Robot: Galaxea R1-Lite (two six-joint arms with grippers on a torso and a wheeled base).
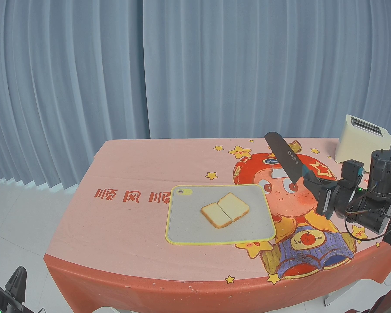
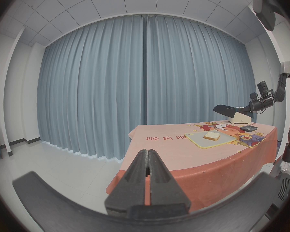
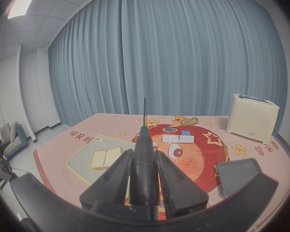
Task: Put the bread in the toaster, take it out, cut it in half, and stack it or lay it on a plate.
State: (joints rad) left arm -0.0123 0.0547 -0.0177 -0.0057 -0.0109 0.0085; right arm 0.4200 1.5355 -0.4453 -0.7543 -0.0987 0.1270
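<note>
Two halves of bread lie side by side, touching, on a grey cutting board with a yellow rim, mid-table. My right gripper hangs above the table to the right of the board, shut on the handle of a black knife whose blade points up and toward the board. The same knife stands edge-on between the right gripper fingers. A cream toaster stands at the far right corner. My left gripper is shut and held low, off the table's left front corner.
A small dark grey plate lies on the table near the toaster. A white knife rest sits behind the board. The pink cartoon tablecloth has free room left of the board. Blue curtains hang behind.
</note>
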